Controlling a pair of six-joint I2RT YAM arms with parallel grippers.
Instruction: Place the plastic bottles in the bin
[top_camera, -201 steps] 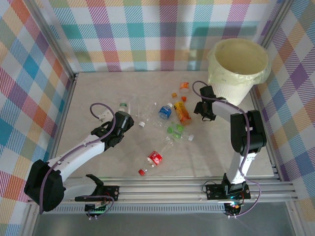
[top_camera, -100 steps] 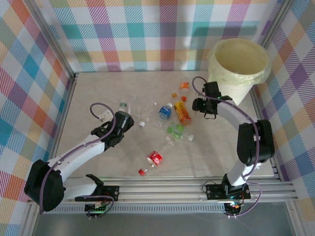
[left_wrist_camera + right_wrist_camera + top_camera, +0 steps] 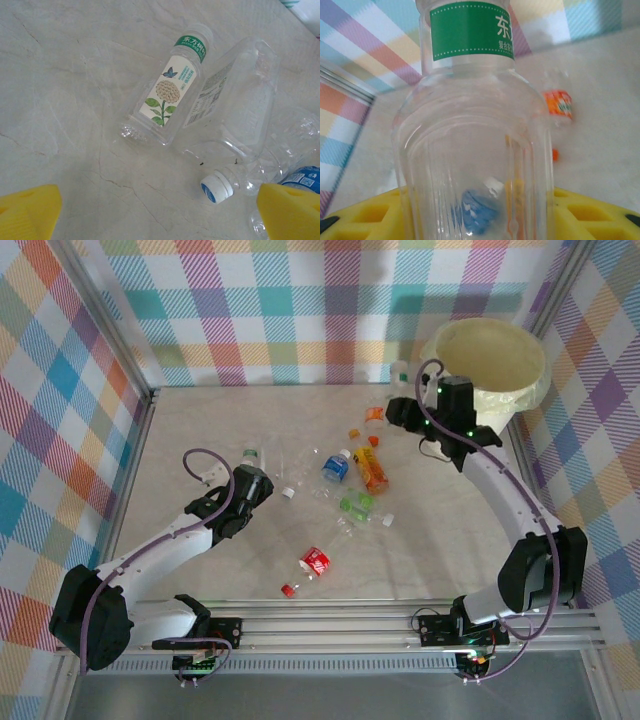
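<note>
Right end effector (image 3: 400, 405), carrying a clear green-labelled bottle (image 3: 470, 140), has swung up from mid-bench (image 3: 200, 440) to just beside the bin (image 3: 505, 408).

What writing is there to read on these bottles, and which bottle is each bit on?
"东方树", then a character I cannot make out: green neck band of the flower bottle.
"东", with a smaller line below starting "复合": green band of the held bottle, between the right fingers.
Too small or blurred to read: the print on the big clear bottle, the blue-label bottle and the red-label bottle.
</note>
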